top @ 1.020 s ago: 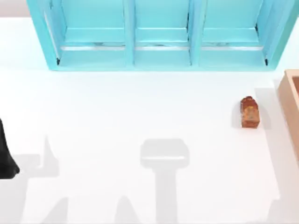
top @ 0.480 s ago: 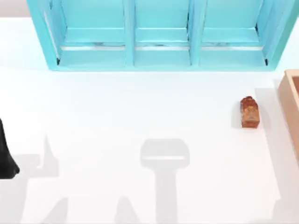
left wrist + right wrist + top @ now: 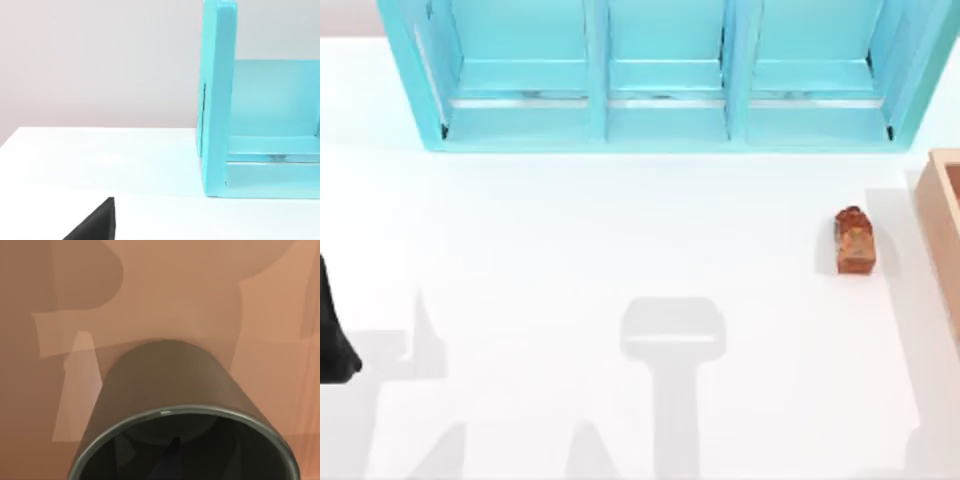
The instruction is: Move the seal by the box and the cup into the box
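The seal (image 3: 855, 240), a small reddish-brown stamp with orange mottling, stands on the white table just left of the box (image 3: 945, 215) at the right edge. In the right wrist view the dark olive cup (image 3: 167, 385) sits close under the camera, upright over the box's reddish-brown floor (image 3: 165, 285). My right gripper (image 3: 170, 465) holds it at the rim, with a dark finger showing inside the cup. My left arm (image 3: 332, 335) is parked at the table's left edge, and a black finger tip (image 3: 95, 227) shows in its wrist view.
A large turquoise shelved cabinet (image 3: 660, 75) runs along the back of the table; its side wall (image 3: 217, 100) shows in the left wrist view. Open white tabletop lies between the left arm and the seal.
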`<state>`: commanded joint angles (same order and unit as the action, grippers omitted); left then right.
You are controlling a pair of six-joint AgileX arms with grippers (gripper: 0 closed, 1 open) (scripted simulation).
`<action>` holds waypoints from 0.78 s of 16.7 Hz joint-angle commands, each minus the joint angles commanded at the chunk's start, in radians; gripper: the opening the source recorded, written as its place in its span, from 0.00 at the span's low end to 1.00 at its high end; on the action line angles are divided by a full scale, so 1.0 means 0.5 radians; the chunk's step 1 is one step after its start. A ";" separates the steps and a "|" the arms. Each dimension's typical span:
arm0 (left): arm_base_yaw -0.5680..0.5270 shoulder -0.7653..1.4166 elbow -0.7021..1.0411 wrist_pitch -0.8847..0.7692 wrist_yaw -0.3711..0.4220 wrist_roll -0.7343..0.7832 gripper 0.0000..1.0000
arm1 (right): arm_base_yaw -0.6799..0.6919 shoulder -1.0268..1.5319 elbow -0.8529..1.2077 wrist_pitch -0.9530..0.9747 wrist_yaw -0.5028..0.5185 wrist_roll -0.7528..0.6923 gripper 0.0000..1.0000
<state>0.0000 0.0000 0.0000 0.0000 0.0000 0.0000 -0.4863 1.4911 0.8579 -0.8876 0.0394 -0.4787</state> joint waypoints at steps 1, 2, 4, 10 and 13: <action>0.000 0.000 0.000 0.000 0.000 0.000 1.00 | 0.000 0.000 0.000 0.000 0.000 0.000 0.98; 0.000 0.000 0.000 0.000 0.000 0.000 1.00 | 0.000 0.000 0.000 0.000 0.000 0.000 1.00; 0.000 0.000 0.000 0.000 0.000 0.000 1.00 | 0.000 0.000 0.000 0.000 0.000 0.000 1.00; 0.000 0.000 0.000 0.000 0.000 0.000 1.00 | 0.001 -0.001 0.001 0.000 0.000 0.000 1.00; 0.000 0.000 0.000 0.000 0.000 0.000 1.00 | -0.036 -0.007 0.073 0.005 -0.039 -0.024 1.00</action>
<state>0.0000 0.0000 0.0000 0.0000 0.0000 0.0000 -0.5043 1.4874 0.8942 -0.8852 0.0201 -0.4906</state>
